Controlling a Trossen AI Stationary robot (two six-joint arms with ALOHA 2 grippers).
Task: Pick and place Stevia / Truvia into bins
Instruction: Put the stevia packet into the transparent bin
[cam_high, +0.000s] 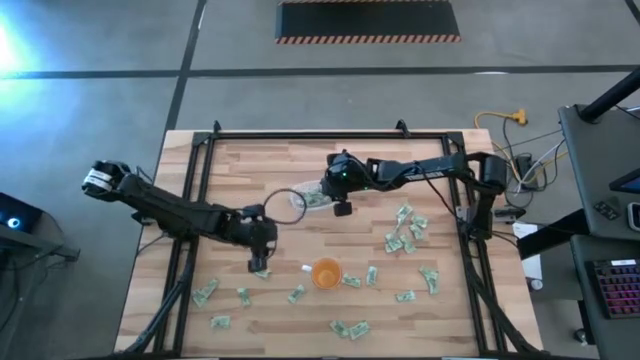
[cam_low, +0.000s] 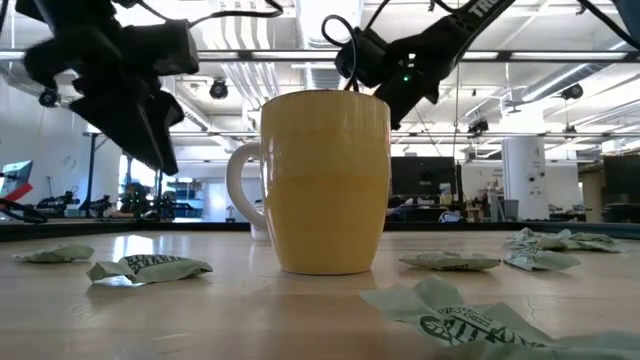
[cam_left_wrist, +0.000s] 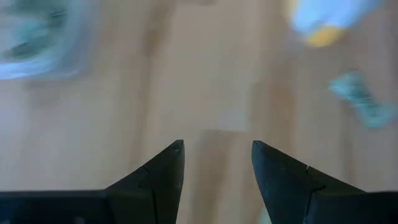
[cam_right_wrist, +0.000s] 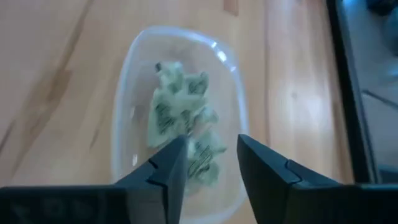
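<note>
While the right pincer (cam_right_wrist: 208, 165) hangs directly over the tub (cam_right_wrist: 124, 124), its two dark fingers stand parted with nothing between them, and a heap of pale green sachets (cam_right_wrist: 180, 134) lies inside the clear tub right below. From overhead, that tub (cam_high: 296, 203) sits near the middle of the bench (cam_high: 440, 320), a little toward the far side, with the right pincer (cam_high: 341, 207) poised just beside its right rim and the arm reaching in from the right edge.

Over on the other side, the left pincer (cam_high: 259, 262) hovers near the front-left of the tub, just left of the orange cup (cam_high: 326, 272). Its wrist view shows the fingers (cam_left_wrist: 163, 171) spread wide, empty, only bare wood between them; that picture is blurred, with the tub a pale smear at one corner.

Loose sachets (cam_high: 405, 230) are scattered all over: a cluster to the right of the tub, a few around the cup, more strung along the front edge on the left and centre. One lies just beside the left pincer.

Down at bench height the cup (cam_low: 325, 180) fills the middle, handle to the left, with crumpled sachets (cam_low: 150, 268) lying flat on the wood either side and both arms dark overhead.
</note>
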